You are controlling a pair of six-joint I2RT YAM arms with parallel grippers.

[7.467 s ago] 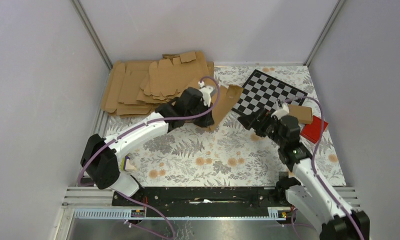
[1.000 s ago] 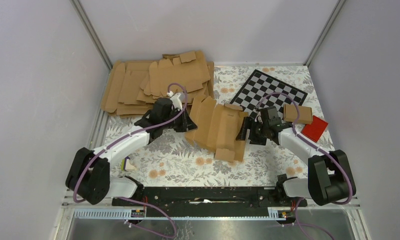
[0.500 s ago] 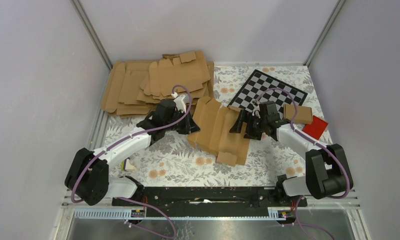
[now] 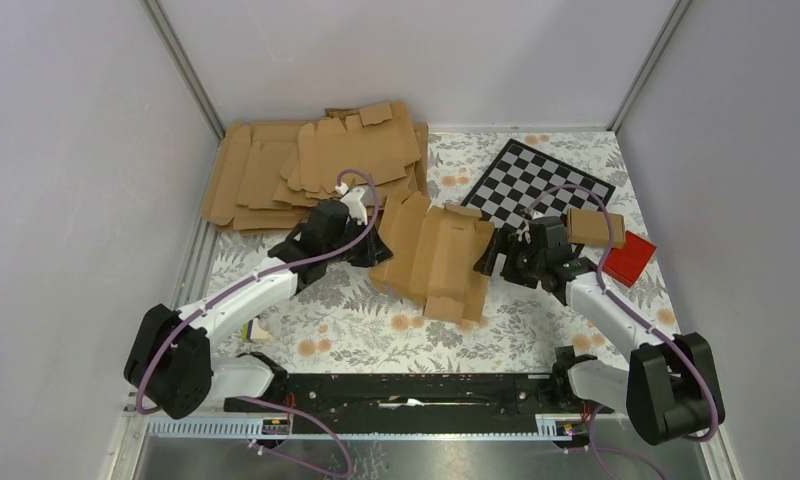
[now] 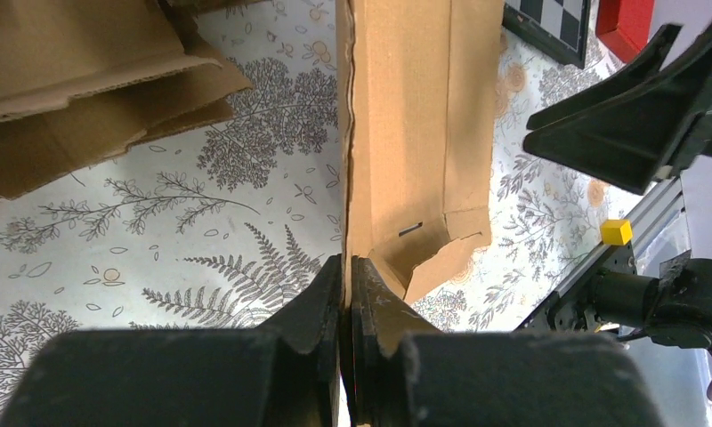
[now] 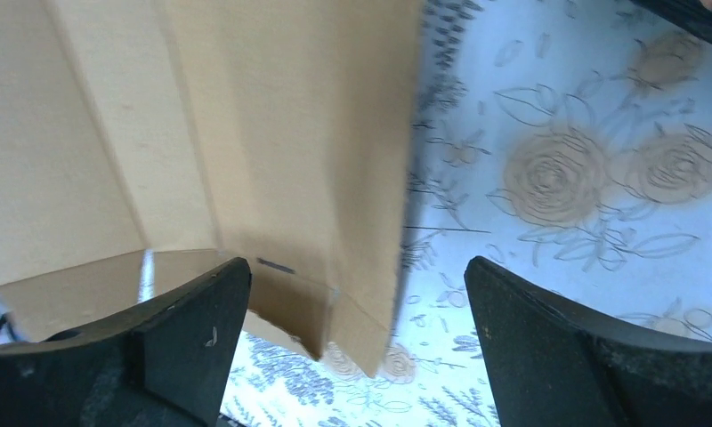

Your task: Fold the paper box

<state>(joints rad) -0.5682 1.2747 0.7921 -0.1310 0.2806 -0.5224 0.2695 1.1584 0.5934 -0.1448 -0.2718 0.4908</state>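
The paper box is a flat brown die-cut card with creases and tabs, lying mid-table. My left gripper is shut on the box's left edge; in the left wrist view the fingers pinch the card's edge. My right gripper is open at the box's right edge. In the right wrist view the card hangs between and ahead of the wide-open fingers, its right edge inside the gap.
A thick stack of brown card sheets lies at the back left. A checkerboard lies at the back right, with a small brown carton and a red block beside it.
The box has been dragged to mid-table over the last seconds. In the last half second it shifted slightly and flattened, and my right gripper drew back a little to the right.
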